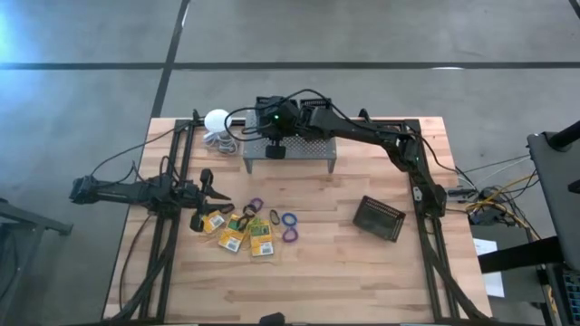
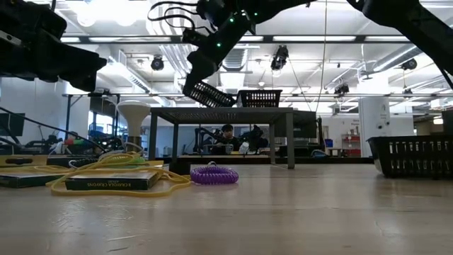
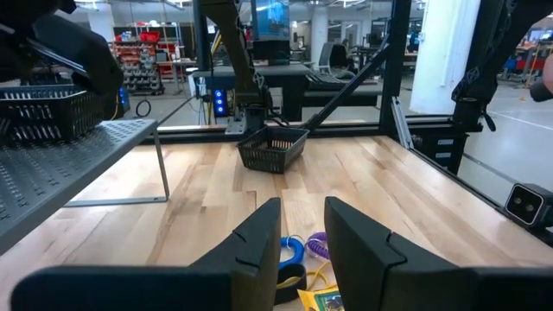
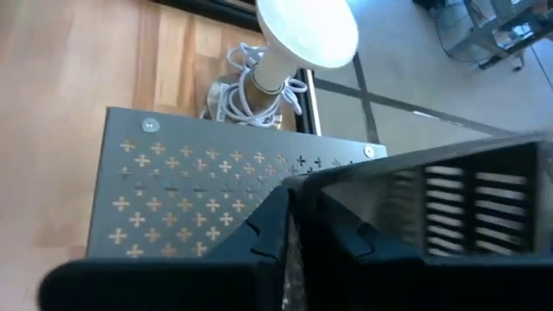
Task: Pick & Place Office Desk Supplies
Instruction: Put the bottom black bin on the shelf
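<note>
birch table top (image 1: 344, 272) lies bare along its near edge and centre. right gripper (image 1: 275, 148), over the grey perforated stand (image 1: 313, 150), pinches a black mesh tray (image 2: 209, 93) tilted above the stand's deck. left gripper (image 1: 207, 193), fingers apart and empty, hovers just beside the yellow-and-green boxes (image 1: 245, 234), rings (image 1: 288, 226) and rubber bands (image 2: 113, 170). second mesh tray (image 1: 378, 218) sits well apart; white lamp (image 1: 216, 121) stands left of the stand.
</note>
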